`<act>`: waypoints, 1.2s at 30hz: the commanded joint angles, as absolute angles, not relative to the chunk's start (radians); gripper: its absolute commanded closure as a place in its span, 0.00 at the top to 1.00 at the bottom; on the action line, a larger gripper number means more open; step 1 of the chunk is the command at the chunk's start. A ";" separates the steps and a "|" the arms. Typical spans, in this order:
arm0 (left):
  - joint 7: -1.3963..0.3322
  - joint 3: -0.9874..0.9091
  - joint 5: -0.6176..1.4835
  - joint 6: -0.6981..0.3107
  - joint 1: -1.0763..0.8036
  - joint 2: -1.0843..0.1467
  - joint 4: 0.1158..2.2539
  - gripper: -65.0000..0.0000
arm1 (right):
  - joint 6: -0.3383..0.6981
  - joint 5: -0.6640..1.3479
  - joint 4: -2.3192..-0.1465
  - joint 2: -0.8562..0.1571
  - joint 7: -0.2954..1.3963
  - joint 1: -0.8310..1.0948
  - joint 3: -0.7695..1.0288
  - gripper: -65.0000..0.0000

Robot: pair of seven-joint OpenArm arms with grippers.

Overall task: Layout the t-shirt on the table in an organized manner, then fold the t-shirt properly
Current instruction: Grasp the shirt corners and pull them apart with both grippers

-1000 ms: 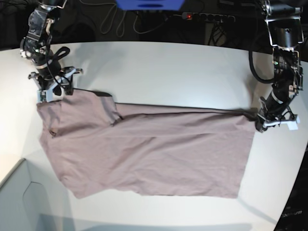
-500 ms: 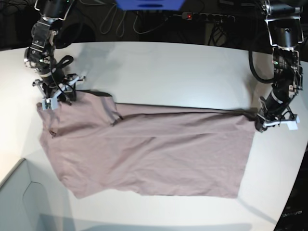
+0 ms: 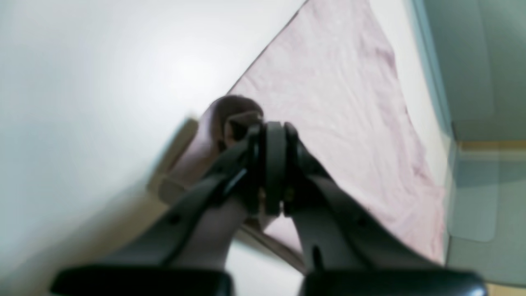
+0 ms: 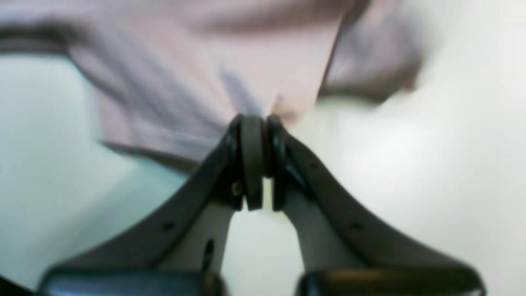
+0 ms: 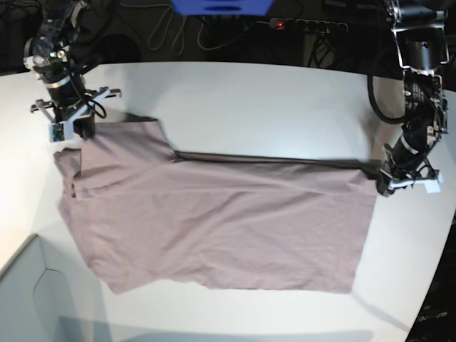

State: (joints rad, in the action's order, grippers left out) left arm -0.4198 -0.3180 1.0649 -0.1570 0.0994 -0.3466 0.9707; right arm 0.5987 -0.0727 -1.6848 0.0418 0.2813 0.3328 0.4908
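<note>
A white table (image 5: 249,100) with a curved edge carries one t-shirt (image 5: 221,228), spread lengthwise across its middle, the near-left corner area beside a pale grey box (image 5: 35,299). Two grippers hold it. The left gripper (image 5: 390,182) is clenched on the shirt's far corner toward the table's right edge; the right gripper (image 5: 71,128), jaws pressed together, pinches fabric at the far-left corner, probably a sleeve. Judging by this, they tension the far edge straight for laying out.

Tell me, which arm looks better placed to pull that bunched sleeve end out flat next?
Probably the right gripper: it is shut on the t-shirt at the sleeve. The left gripper pins the far hem corner, acting as an anchor.
</note>
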 commanded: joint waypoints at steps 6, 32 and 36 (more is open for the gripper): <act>-0.403 -0.326 1.086 -0.170 0.018 -0.364 1.158 0.01 | 0.607 -0.047 -1.925 0.113 0.249 0.499 0.493 0.00; -0.403 -0.467 1.086 -0.173 -0.283 -0.314 1.313 0.01 | 0.607 0.065 -2.002 0.130 -0.027 0.835 0.501 0.00; -0.403 -0.467 1.086 -0.173 -0.302 -0.308 1.313 0.01 | 0.608 0.077 -2.002 0.128 -0.028 0.869 0.493 0.00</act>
